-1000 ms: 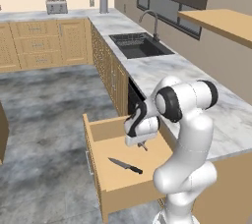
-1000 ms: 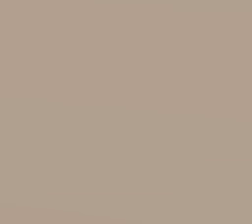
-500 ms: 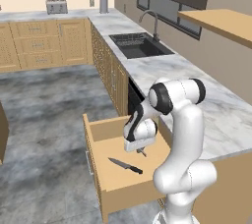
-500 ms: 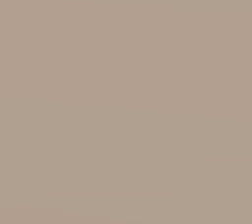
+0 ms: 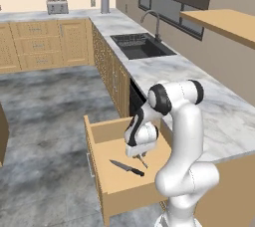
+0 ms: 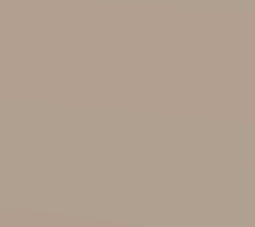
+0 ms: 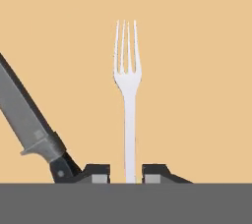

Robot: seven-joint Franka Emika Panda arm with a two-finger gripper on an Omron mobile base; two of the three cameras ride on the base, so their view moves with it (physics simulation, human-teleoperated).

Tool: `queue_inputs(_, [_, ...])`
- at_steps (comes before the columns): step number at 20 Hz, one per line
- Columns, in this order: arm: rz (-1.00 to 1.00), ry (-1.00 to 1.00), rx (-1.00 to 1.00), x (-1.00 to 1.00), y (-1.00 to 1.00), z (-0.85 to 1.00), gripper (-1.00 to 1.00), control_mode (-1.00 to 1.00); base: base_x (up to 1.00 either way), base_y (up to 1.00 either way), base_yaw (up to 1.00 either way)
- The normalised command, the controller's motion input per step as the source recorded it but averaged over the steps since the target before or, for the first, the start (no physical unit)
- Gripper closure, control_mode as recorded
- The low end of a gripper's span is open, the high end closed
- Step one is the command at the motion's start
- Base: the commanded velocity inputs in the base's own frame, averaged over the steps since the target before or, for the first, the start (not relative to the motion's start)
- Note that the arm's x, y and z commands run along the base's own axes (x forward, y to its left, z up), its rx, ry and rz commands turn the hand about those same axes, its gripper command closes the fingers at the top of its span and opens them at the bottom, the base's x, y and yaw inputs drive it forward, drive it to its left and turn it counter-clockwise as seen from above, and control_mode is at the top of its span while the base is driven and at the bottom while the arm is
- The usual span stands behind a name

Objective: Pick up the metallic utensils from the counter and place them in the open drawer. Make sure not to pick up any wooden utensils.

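You are hovering gripper low inside open drawer, jaws parted slightly, fork standing between fingertips with gaps either side; release looks under way. Knife is lying on drawer floor just beside. Be opening wider, then lifting straight up, avoiding dragging fork.

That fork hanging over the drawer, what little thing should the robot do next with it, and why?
Probably spread the hand a little wider and lift away. The fork sits between the fingertips with small gaps either side, over the open drawer's wooden floor, beside the knife already lying there, so it seems delivered.
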Motion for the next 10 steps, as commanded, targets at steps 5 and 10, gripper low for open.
queue_inputs(5, [0.0,0.0,0.0,0.0,0.0,0.12,-1.0,-1.0,0.0,0.0,0.0])
queue_inputs(10, [0.0,-0.02,0.01,-0.28,-0.16,0.91,-1.0,-1.0,0.0,0.0,0.0])
